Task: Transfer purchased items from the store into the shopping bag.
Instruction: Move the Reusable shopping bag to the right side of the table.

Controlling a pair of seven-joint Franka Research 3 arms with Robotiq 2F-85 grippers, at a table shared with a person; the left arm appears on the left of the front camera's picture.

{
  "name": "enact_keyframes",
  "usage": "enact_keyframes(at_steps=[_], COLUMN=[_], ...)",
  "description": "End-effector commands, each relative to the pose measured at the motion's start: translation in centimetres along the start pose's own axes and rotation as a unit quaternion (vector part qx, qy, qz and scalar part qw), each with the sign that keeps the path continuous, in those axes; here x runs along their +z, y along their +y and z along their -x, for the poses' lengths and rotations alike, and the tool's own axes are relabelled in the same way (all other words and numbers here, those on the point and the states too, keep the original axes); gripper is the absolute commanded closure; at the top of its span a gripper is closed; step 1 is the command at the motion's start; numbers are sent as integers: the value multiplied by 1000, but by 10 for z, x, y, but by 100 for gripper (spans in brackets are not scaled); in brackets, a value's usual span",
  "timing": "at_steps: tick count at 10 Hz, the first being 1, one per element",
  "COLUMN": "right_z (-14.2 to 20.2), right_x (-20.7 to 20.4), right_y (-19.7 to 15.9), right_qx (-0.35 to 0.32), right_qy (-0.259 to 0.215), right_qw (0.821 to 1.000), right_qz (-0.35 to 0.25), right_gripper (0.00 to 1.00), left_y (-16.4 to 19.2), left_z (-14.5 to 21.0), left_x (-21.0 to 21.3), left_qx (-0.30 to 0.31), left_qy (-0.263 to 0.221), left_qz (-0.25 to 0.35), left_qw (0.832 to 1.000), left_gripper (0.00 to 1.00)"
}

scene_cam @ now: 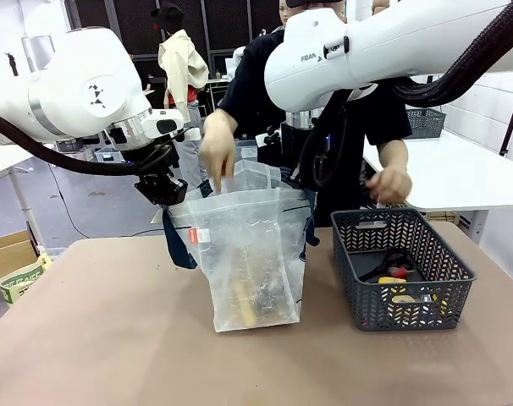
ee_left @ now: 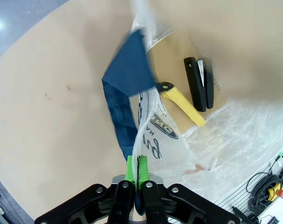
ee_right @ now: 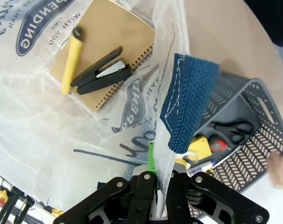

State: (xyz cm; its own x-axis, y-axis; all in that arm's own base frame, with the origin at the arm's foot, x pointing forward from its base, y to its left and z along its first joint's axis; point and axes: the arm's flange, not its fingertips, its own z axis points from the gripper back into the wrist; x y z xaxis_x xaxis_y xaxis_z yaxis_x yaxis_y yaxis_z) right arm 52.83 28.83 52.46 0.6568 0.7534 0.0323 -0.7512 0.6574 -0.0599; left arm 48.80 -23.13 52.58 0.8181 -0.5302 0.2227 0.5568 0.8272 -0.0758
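Tan table (scene_cam: 113, 338), white table (scene_cam: 468, 173) beyond

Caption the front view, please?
Left gripper and right gripper hold the shopping bag open, a person's hand at its mouth.

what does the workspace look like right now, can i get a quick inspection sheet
surface: tan tabletop, no spills seen
job's things: shopping bag upright, with a notebook, stapler and yellow-handled tool inside; basket beside it with scissors and small packs
clutter: nothing seen
grippers: left gripper and right gripper both shut on the shopping bag's rim
cables: black hoses along the arms; loose cables on the floor
surroundings: person across the table, one hand at the bag mouth; white table behind
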Motion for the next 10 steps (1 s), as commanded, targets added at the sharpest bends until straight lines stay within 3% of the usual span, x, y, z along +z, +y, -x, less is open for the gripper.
enact_keyframes(at_steps=[1, 10], right_z=[1, 1], right_x=[0, 0], right_y=[-2, -2], right_qx=[-2, -2], right_qy=[0, 0], right_qw=[1000, 1000], right_qz=[1, 1], right_gripper=[100, 100], left_y=[2, 2], left_z=[2, 2], left_x=[0, 0], left_qx=[5, 5], left_qy=[4, 4], left_qz=[-2, -2], left_qw=[1000, 1000], left_gripper=[100, 100])
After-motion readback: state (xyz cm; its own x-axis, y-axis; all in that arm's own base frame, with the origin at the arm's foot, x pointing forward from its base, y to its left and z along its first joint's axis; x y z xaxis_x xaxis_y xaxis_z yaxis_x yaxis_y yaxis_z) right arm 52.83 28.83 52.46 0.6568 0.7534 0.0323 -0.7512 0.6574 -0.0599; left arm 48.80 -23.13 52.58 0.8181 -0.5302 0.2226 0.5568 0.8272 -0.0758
